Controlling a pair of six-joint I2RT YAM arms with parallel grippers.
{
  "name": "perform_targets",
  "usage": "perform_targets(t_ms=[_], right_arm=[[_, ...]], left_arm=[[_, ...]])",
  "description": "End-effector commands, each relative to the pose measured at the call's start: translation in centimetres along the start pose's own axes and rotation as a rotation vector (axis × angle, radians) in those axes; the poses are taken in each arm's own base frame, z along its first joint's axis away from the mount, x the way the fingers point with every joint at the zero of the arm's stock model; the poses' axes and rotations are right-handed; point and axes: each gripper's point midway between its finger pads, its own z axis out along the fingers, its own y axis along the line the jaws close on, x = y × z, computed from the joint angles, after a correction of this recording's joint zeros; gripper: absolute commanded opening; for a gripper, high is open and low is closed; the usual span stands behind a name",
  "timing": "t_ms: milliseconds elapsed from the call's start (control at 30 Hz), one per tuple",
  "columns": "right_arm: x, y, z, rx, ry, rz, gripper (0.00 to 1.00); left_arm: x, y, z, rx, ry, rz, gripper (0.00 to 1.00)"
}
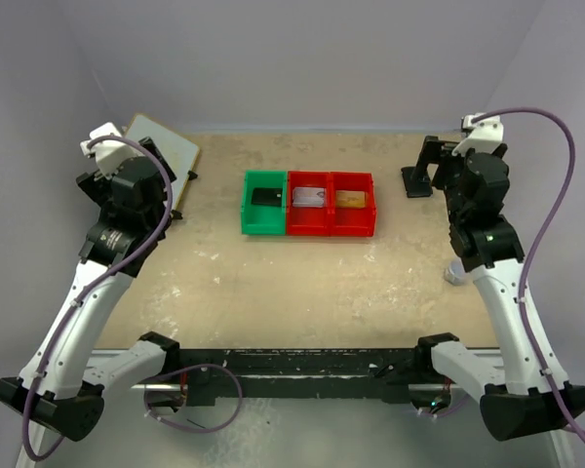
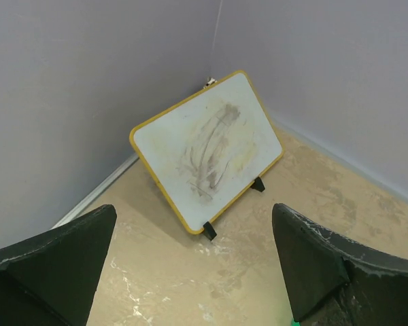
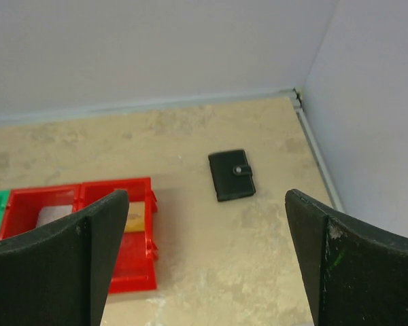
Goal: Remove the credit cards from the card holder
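While both arms sit apart from the work, the left gripper [image 2: 194, 227] gapes wide and empty over a corner of the table [image 2: 313, 178], facing a small whiteboard [image 2: 207, 146]. The right gripper [image 3: 205, 227] is just as wide and empty. Ahead of it the card holder [image 3: 232, 175] lies flat and closed, tab fastened, near the back right corner and apart from the red bins [image 3: 115, 183]. What look like credit cards show in the bins. Likely trouble: a one-sided nudge could slide the holder toward the wall, or the jaws could pinch it shut instead of lifting its tab
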Motion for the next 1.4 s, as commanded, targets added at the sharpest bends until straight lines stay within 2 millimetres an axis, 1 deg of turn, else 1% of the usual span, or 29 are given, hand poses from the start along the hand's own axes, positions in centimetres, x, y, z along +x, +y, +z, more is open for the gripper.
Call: perform_targets(t_ms=[0,100,200,267,400,533,633,700,767,867,933,1067,1167,1267,1367], right_arm=[[3.1,0.1,1.1,0.007,0.057,0.047,1.0],[6.8,0.0,2.4,0.008,0.145,0.077,1.0],[9.4,-0.4,3.8,0.023,0.218,0.119,1.0],[10.9,-0.9,4.8,0.043,0.26,0.143,1.0],[13.2,-1.3,7.3,0.054,0.334,0.197,1.0],[15.2,-2.2,9.9,0.072,0.41,0.25,1.0],[16.7,-3.1,12.0,0.081,0.461,0.292,1.0],[17.6,-3.9,13.5,0.088,0.492,0.321,1.0],[17.6,-4.8,14.8,0.093,0.502,0.345,1.0],[18.4,-5.6,16.9,0.097,0.53,0.354,1.0],[18.7,-6.0,18.0,0.1,0.547,0.357,1.0],[19.4,-6.7,20.2,0.114,0.556,0.356,0.99],[20.4,-6.9,21.8,0.113,0.578,0.346,0.97],[22.3,-6.3,23.7,0.068,0.635,0.334,0.9],[24.7,-5.9,25.3,0.034,0.703,0.321,0.84]], left_arm=[[0.3,-1.0,1.2,0.051,0.001,-0.07,0.95],[2.0,-1.4,2.2,0.061,0.063,-0.034,0.95],[4.1,-2.3,3.1,0.101,0.149,-0.004,0.96],[6.0,-3.5,3.7,0.156,0.22,-0.008,0.97],[11.1,-7.3,3.9,0.333,0.399,-0.05,0.98],[16.2,-10.0,2.4,0.494,0.586,-0.041,0.99],[20.2,-11.2,0.1,0.587,0.744,0.028,0.99],[22.1,-11.6,-1.5,0.629,0.809,0.082,0.99],[23.6,-11.9,-3.0,0.664,0.86,0.102,0.99],[25.0,-12.1,-4.4,0.702,0.899,0.092,0.99],[25.5,-12.1,-5.1,0.714,0.916,0.096,0.99],[25.7,-11.8,-5.3,0.713,0.92,0.114,0.99],[25.7,-11.6,-5.4,0.711,0.917,0.122,0.99],[25.8,-11.6,-5.5,0.718,0.918,0.121,1.0],[25.8,-11.6,-5.6,0.723,0.919,0.116,1.0]])
